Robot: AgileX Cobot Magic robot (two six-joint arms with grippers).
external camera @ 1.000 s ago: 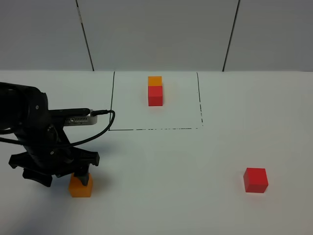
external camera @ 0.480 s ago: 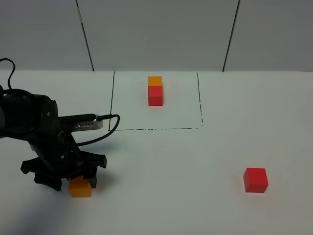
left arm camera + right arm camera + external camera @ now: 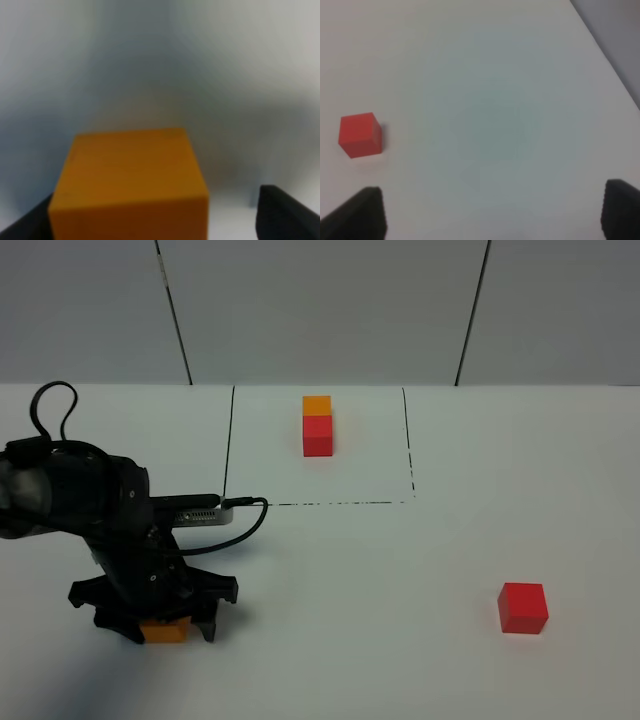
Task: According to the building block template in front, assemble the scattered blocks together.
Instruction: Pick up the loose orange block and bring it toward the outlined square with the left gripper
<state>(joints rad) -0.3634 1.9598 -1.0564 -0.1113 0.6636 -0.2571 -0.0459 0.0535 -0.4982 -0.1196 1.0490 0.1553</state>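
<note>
Orange first; the orange cube (image 3: 129, 185) sat on the tabletop (image 3: 400, 570) near left, my left gripper (image 3: 166, 625) straddling it, jaws wide, not gripping; the red cube (image 3: 523, 607) lay well right, my right gripper (image 3: 492, 215) wide, empty; template (image 3: 318, 426) behind; nothing joined yet.

A white table (image 3: 400, 570) carries an orange cube (image 3: 165, 631), a red cube (image 3: 523, 607), and a black-framed orange-and-red pair (image 3: 318, 426).

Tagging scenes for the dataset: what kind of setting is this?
Probably a lab test bench: plain white tabletop, a black square drawn around the cube template, grey panel wall behind.
</note>
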